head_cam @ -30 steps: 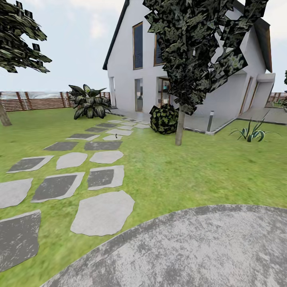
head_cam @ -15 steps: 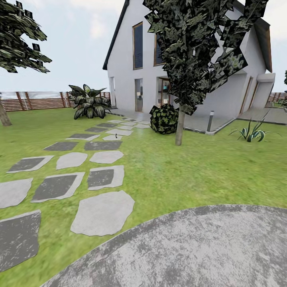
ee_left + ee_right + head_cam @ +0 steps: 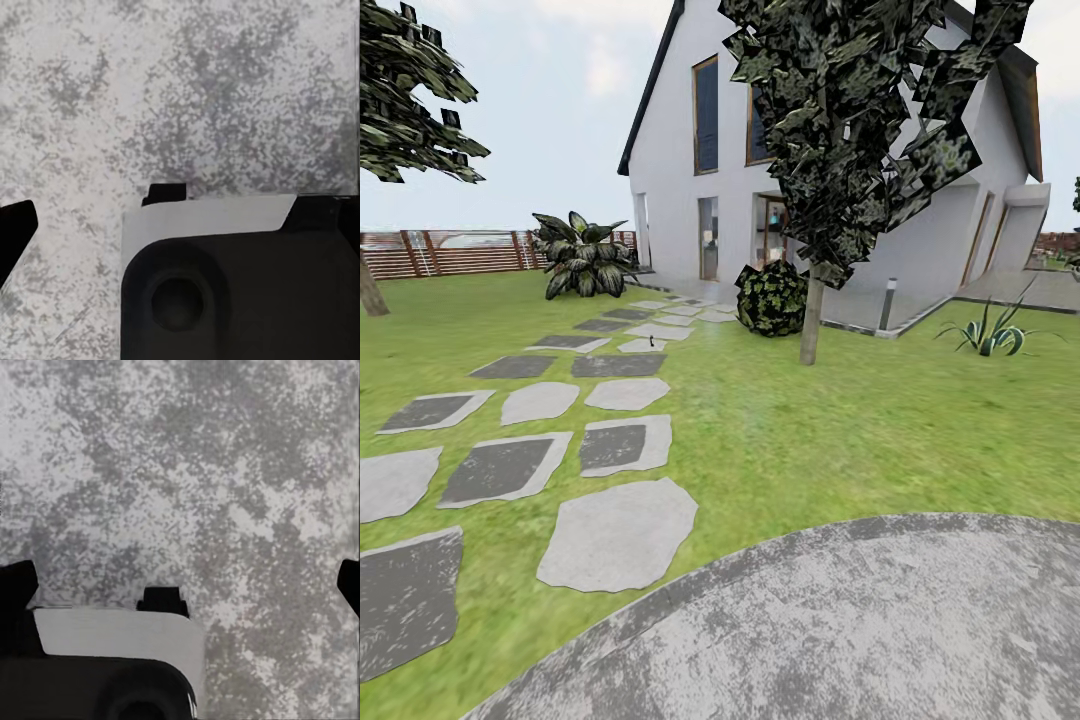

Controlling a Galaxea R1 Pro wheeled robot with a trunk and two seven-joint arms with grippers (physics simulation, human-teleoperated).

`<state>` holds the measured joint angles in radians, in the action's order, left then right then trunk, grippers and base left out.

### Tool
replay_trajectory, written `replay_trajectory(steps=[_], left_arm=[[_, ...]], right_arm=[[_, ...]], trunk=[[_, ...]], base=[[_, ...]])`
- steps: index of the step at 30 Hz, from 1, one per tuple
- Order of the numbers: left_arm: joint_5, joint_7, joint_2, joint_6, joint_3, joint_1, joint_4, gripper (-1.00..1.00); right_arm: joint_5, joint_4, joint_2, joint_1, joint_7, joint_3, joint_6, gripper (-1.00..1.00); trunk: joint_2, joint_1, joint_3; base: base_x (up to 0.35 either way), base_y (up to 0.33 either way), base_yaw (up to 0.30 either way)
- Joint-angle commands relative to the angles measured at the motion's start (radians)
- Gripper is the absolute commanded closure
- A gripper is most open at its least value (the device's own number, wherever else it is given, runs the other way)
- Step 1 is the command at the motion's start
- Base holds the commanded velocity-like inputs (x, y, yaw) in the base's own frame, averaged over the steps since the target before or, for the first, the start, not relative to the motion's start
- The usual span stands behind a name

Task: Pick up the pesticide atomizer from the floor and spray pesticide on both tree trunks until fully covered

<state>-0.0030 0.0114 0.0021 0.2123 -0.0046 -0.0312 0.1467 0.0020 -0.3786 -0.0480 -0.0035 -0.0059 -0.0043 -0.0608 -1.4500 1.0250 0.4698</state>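
I am looking out over the garden lawn point(image 3: 840, 430) from a mottled grey paved pad point(image 3: 840, 630) at the robot's base. In the left wrist view the left gripper point(image 3: 15, 225) shows as dark tips at the frame edges, above the same speckled grey paving point(image 3: 187, 90), with the robot's dark and pale grey body point(image 3: 225, 285) just beside it. In the right wrist view the right gripper point(image 3: 180, 585) shows dark tips at both frame edges, wide apart, so I read it as released, with nothing between them but paving point(image 3: 195, 472). For the left one I cannot tell whether it is released or clenched.

The pesticide atomizer point(image 3: 651, 341) is a tiny dark speck well ahead of both grippers, on the stepping stones point(image 3: 618, 535) that run toward the white house point(image 3: 690, 150). The nearer tree point(image 3: 860, 120) stands ahead and to the right of the grippers, its pale trunk point(image 3: 811, 320) just beside a round dark bush point(image 3: 771, 298). The second tree point(image 3: 400, 100) is far off to the left, its trunk point(image 3: 370, 290) near the slatted wooden fence point(image 3: 460, 252).
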Motion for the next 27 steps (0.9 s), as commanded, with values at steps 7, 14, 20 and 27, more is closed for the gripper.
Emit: replay_trajectory(steps=[7,14,20,27], left_arm=[[-0.006,0.001,-0.003,0.011,-0.002,-0.083,0.018,-1.00],[-0.008,0.000,0.003,0.100,-0.006,-0.163,0.020,-1.00],[-0.023,-0.003,0.005,0.116,-0.008,-0.230,0.025,-1.00],[-0.042,-0.007,0.007,0.119,-0.008,-0.266,0.067,-1.00]], right_arm=[[0.000,-0.085,-0.006,-0.010,0.000,0.000,-0.166,-1.00],[-0.004,-0.133,-0.003,-0.056,0.001,0.000,-0.307,-1.00],[-0.007,-0.127,0.012,-0.167,0.006,0.002,-0.332,-1.00],[-0.006,-0.123,0.022,-0.219,0.007,0.002,-0.335,-1.00]], trunk=[[0.000,0.000,0.000],[0.000,0.000,0.000],[0.000,0.000,0.000],[0.000,0.000,0.000]], base=[[0.000,0.000,0.000],[0.000,0.000,0.000],[0.000,0.000,0.000],[0.000,0.000,0.000]])
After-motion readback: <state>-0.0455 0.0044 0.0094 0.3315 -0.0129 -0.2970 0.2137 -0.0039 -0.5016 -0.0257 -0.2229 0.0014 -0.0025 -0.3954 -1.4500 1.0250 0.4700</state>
